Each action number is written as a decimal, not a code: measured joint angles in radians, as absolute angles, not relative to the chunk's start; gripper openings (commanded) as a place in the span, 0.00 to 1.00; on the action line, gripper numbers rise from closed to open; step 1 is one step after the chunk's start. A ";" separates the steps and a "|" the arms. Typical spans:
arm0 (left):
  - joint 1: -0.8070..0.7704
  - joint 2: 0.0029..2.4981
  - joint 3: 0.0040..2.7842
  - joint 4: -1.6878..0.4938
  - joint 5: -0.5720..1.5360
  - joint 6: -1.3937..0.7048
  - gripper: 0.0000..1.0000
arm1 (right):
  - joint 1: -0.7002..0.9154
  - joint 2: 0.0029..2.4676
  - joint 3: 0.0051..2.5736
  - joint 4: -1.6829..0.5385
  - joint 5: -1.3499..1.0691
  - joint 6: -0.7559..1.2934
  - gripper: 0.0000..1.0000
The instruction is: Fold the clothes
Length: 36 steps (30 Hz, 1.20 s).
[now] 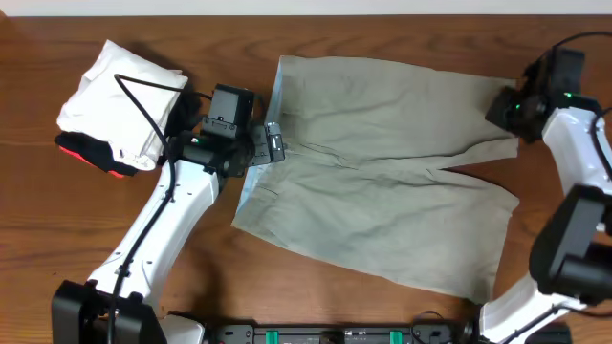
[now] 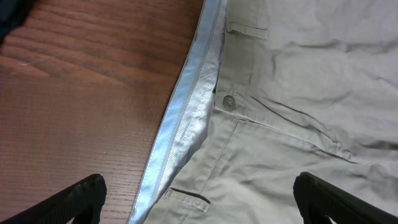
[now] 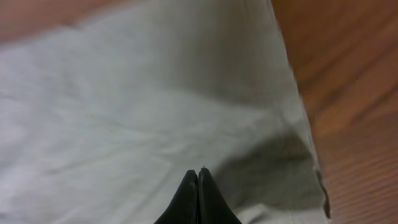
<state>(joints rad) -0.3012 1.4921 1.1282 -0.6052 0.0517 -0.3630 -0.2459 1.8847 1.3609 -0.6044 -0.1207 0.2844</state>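
**Item: 1 pair of khaki trousers, laid flat, unfolded**

Overhead: the trousers (image 1: 382,172) lie spread across the middle of the table (image 1: 57,220), with the waistband toward the left claw (image 1: 273,143) and both legs running toward the right claw (image 1: 507,110). A white folded garment (image 1: 120,91) sits on black and red garments (image 1: 91,153) at the far left, apart from the trousers.

Left wrist: the claw is released, with its fingers (image 2: 74,199) set wide astride the waistband (image 2: 186,118), near the button (image 2: 229,101).

Right wrist: the claw is clenched, tips together at a leg's end. No cloth is caught between them.

Handling (judged): light, soft and limp cotton that creases and sags when lifted, and is not fragile. The doubled waistband and the hems are the firmest places to pinch. Taking 2 corners at once keeps an edge straight.
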 measured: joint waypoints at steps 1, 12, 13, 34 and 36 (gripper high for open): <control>-0.301 1.492 1.128 -0.605 0.052 -0.363 0.98 | -0.246 1.911 1.361 -0.620 -0.113 0.286 0.01; -0.301 1.492 1.128 -0.606 0.052 -0.363 0.98 | -0.284 1.954 1.359 -0.850 -0.027 0.290 0.01; -0.301 1.492 1.128 -0.605 0.052 -0.363 0.98 | -0.286 1.954 1.356 -0.843 -0.005 0.290 0.01; -0.301 1.492 1.128 -0.606 0.052 -0.363 0.98 | -0.290 1.922 1.311 -0.917 0.095 0.295 0.01; -0.301 1.492 1.128 -0.606 0.052 -0.363 0.98 | -0.290 1.894 1.375 -0.971 0.094 0.295 0.01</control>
<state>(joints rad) -0.3012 1.4921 1.1282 -0.6060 0.0517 -0.3626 -0.2897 1.8938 1.3754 -0.9714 0.0944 0.2955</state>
